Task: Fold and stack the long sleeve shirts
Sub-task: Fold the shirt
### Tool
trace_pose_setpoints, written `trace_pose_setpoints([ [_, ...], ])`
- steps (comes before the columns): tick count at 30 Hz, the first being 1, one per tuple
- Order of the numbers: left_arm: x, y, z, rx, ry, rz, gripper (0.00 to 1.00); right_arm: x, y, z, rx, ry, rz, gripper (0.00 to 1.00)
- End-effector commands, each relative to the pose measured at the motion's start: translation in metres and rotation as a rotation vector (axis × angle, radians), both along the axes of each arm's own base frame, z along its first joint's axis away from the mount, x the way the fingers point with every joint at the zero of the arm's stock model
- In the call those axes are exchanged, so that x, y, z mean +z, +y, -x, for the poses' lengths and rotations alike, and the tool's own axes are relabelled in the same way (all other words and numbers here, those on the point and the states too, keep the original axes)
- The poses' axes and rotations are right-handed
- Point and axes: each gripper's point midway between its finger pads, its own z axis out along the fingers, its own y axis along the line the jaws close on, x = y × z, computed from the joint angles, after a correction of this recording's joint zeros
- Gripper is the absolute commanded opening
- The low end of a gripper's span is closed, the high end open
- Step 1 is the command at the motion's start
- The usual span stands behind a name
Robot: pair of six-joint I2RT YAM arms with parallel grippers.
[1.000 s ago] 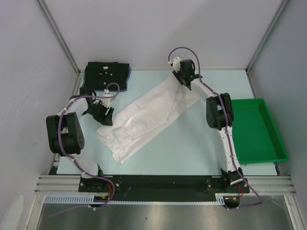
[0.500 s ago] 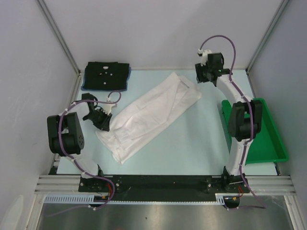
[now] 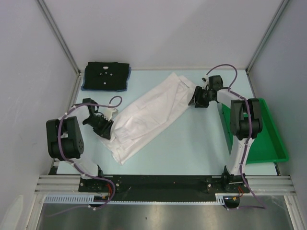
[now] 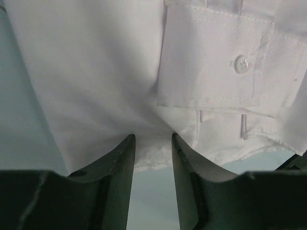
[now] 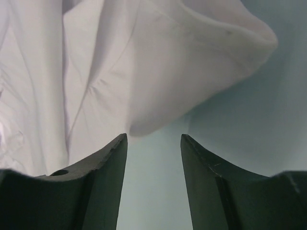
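Note:
The white long sleeve shirt (image 3: pixel 153 112) lies creased and stretched diagonally across the table's middle. My left gripper (image 3: pixel 108 127) sits low at its near-left edge. In the left wrist view the left gripper (image 4: pixel 152 136) is open, with the white shirt (image 4: pixel 96 72) hem lying between the fingertips and a buttoned cuff (image 4: pixel 242 63) beyond. My right gripper (image 3: pixel 195 98) is at the shirt's far-right end. It (image 5: pixel 153 135) is open over bare table, the white shirt (image 5: pixel 144 62) bulging just past its left fingertip. The black shirt (image 3: pixel 106 75) lies folded at the back left, a blue shirt's edge (image 3: pixel 86 87) showing beneath.
A green plastic tray (image 3: pixel 268 143) stands along the right side, beside the right arm's upright link. Grey walls close in the table on the left, back and right. The light table surface (image 3: pixel 192 143) shows in front of the white shirt.
The right gripper came down from the back right corner to the white shirt's far end. The left gripper slid a little nearer and onto the shirt's left edge.

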Motion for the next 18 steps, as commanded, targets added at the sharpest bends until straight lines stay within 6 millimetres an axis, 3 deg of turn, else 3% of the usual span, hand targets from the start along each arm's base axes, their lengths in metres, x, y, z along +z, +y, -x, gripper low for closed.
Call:
trace_pose_setpoints([
  [1, 0.024, 0.005, -0.011, 0.030, -0.045, 0.024, 0.44, 0.007, 0.011, -0.026, -0.044, -0.038, -0.130, 0.53],
  [3, 0.038, 0.009, -0.028, 0.061, -0.090, 0.044, 0.49, -0.002, 0.013, -0.029, -0.063, -0.014, -0.134, 0.47],
  [5, 0.046, 0.010, -0.038, 0.083, -0.113, 0.061, 0.55, -0.007, 0.012, -0.030, -0.070, -0.003, -0.131, 0.34],
  [6, 0.055, 0.010, -0.049, 0.088, -0.144, 0.069, 0.56, -0.012, 0.007, -0.034, -0.084, -0.003, -0.104, 0.13],
  [7, 0.058, 0.010, -0.053, 0.094, -0.152, 0.076, 0.56, -0.016, 0.001, -0.034, -0.092, 0.009, -0.077, 0.02],
  [10, 0.063, 0.011, -0.059, 0.078, -0.174, 0.076, 0.57, -0.022, -0.026, -0.055, -0.111, -0.032, 0.037, 0.00],
  [13, 0.056, 0.011, -0.060, 0.069, -0.160, 0.074, 0.57, -0.020, -0.046, -0.089, -0.133, -0.081, 0.090, 0.00],
  [17, 0.044, -0.003, -0.063, 0.065, -0.103, 0.114, 0.57, -0.017, -0.045, -0.126, -0.077, -0.152, 0.120, 0.00],
  [18, 0.043, -0.008, -0.063, 0.062, -0.094, 0.124, 0.57, -0.016, -0.045, -0.127, -0.050, -0.147, 0.140, 0.07],
])
